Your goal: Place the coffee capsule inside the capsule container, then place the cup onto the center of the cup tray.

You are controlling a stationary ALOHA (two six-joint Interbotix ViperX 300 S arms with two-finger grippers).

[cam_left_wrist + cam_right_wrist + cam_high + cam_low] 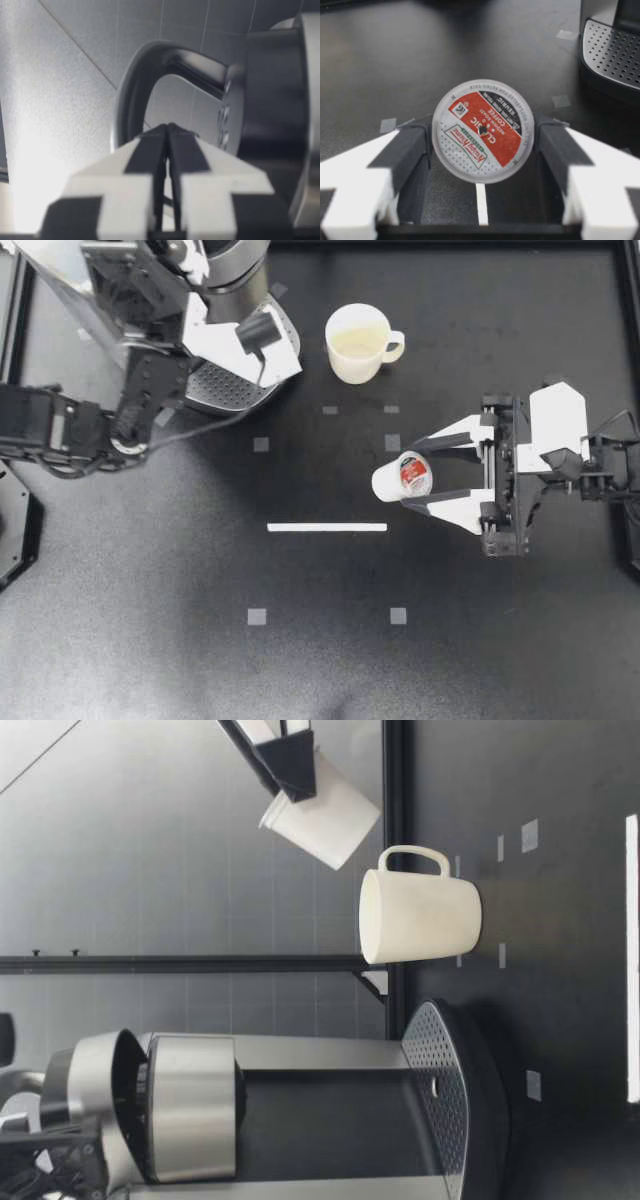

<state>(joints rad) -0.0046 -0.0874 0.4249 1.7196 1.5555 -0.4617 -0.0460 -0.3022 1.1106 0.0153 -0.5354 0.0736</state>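
White plastic under a red-and-black foil lid makes up the small coffee capsule, which is clamped from both sides between the fingers of the right end effector. The right arm is stretched in from its own side of the dark surface, its fingers spread only as wide as the capsule and aimed toward the middle. The left arm is bent in toward the silver-and-black coffee machine, and the left end effector is held near the machine's top, well above the level of its perforated metal cup tray. The cream ceramic cup is seen upright on the surface just beside that tray, its handle turned away from the machine. From above, the capsule's height cannot be judged; in the low view the capsule is shown tilted and well clear of the surface. The lid's face is shown fully only in the right wrist view. Only in the left wrist view are the left end effector's fingers seen pressed together with nothing between them, pointed up at a curved silver lever on the machine.
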